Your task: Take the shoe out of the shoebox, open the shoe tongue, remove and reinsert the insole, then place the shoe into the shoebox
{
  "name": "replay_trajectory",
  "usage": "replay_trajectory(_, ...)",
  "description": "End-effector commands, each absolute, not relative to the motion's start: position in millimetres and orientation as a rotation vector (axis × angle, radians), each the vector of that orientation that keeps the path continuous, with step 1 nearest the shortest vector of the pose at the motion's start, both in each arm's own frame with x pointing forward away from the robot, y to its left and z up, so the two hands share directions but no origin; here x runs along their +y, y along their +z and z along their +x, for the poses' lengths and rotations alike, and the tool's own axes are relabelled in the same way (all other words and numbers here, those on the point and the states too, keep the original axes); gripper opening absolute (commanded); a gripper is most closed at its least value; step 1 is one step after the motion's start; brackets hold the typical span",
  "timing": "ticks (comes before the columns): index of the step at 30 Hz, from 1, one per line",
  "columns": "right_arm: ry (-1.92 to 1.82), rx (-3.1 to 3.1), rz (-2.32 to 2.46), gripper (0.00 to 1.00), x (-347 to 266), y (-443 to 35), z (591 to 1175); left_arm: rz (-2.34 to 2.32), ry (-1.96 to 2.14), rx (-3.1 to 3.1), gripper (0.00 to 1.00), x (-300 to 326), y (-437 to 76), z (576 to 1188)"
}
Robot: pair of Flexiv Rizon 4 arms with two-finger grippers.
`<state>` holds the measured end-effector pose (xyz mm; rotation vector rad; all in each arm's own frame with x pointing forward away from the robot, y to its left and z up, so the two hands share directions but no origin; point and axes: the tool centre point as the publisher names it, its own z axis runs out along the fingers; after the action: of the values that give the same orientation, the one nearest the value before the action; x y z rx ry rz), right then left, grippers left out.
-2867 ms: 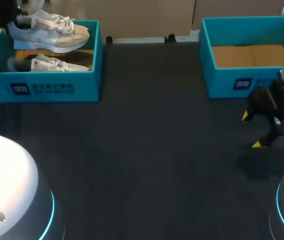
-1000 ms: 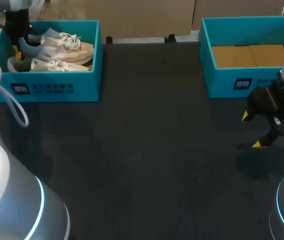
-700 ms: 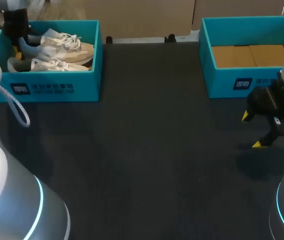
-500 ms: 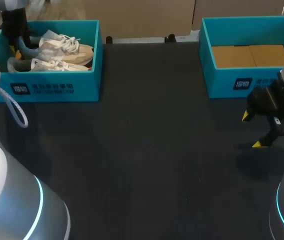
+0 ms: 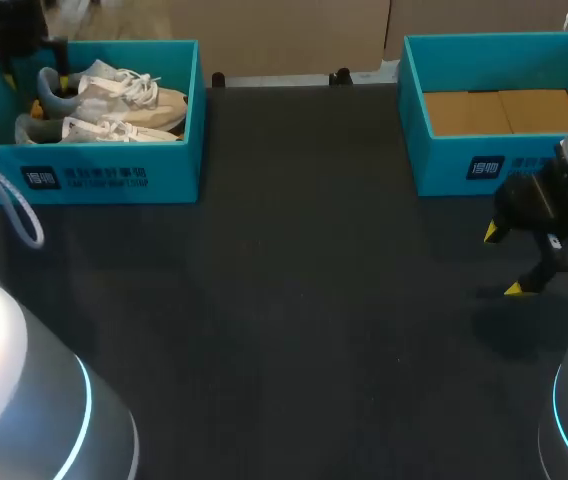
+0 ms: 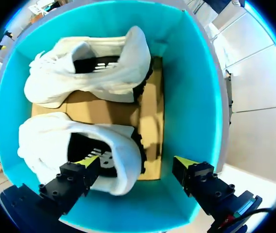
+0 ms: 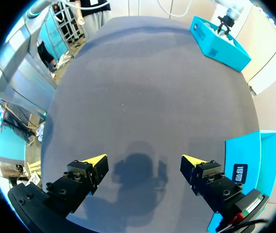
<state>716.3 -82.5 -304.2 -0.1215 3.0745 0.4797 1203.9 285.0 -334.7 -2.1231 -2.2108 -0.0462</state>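
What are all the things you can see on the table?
Shoes: two, white and cream, side by side in the left box.
Left box: one, teal, far left corner of the table.
Right box: one, teal, far right corner, only its brown cardboard floor showing inside.
Table: one, dark grey, under everything.
Left gripper: one, black with yellow tips, open, over the heel of one shoe in the left box.
Right gripper: one, black with yellow tips, open, over bare table in front of the right box.
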Motion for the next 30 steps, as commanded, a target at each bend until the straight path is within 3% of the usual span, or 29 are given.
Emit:
replay_trajectory(1,0.476,3.073,-0.122,1.0,-83,-304,715,-2.13,-0.099,-2.233,1.0,279,-302,1182)
replay_trajectory(11,0.476,3.073,-0.122,1.0,-83,-304,715,-2.11,-0.065,-2.245,1.0,280,-248,1147)
replay_trajectory(24,0.476,3.073,-0.122,1.0,-83,-304,715,-2.11,-0.065,-2.245,1.0,280,-248,1147)
replay_trajectory(30,0.476,3.073,-0.122,1.0,-83,-304,715,-2.033,-0.139,-2.186,1.0,283,-249,1113)
